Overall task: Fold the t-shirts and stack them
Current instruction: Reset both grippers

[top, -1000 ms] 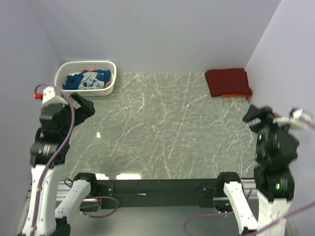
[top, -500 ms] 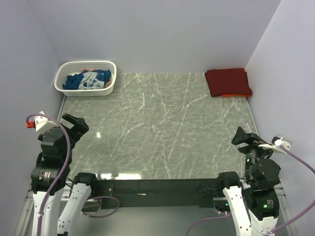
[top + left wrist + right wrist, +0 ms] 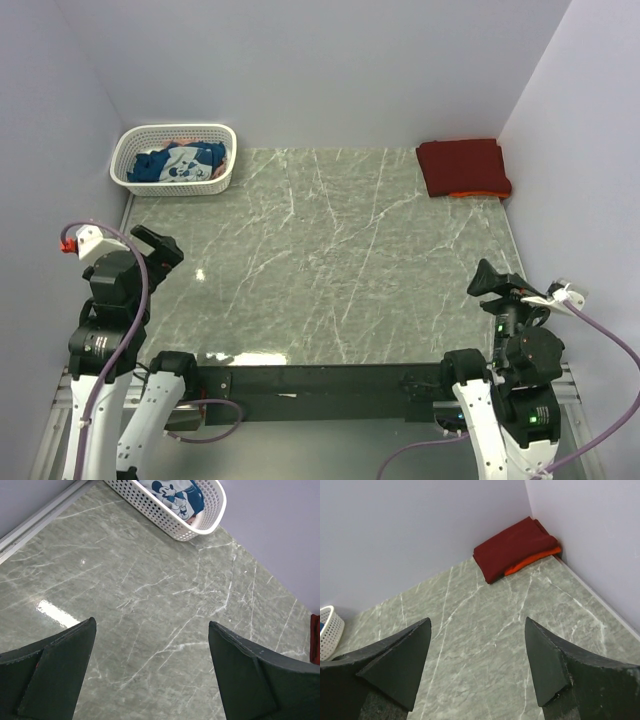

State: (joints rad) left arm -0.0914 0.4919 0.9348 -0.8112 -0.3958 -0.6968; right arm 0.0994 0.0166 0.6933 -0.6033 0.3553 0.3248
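A folded maroon t-shirt (image 3: pixel 462 166) lies in the far right corner on top of a folded orange t-shirt (image 3: pixel 470 194), of which only an edge shows. The right wrist view shows the same stack, maroon (image 3: pixel 512 546) over orange (image 3: pixel 532 560). The blue t-shirt with a white print (image 3: pixel 178 163) lies crumpled in the white basket (image 3: pixel 225 178), also seen in the left wrist view (image 3: pixel 180 497). My left gripper (image 3: pixel 158 250) hangs open over the near left of the table with nothing in it. My right gripper (image 3: pixel 495 282) is open and empty at the near right.
The grey marble table (image 3: pixel 330 250) is walled by lavender panels on the left, back and right. The basket (image 3: pixel 210 520) stands in the far left corner. A black rail (image 3: pixel 320 378) with both arm bases runs along the near edge.
Both arms have pulled back toward the near edge and lowered, the left from beside the basket, the right from the right wall. Both grippers stay open. The shirts have not moved.
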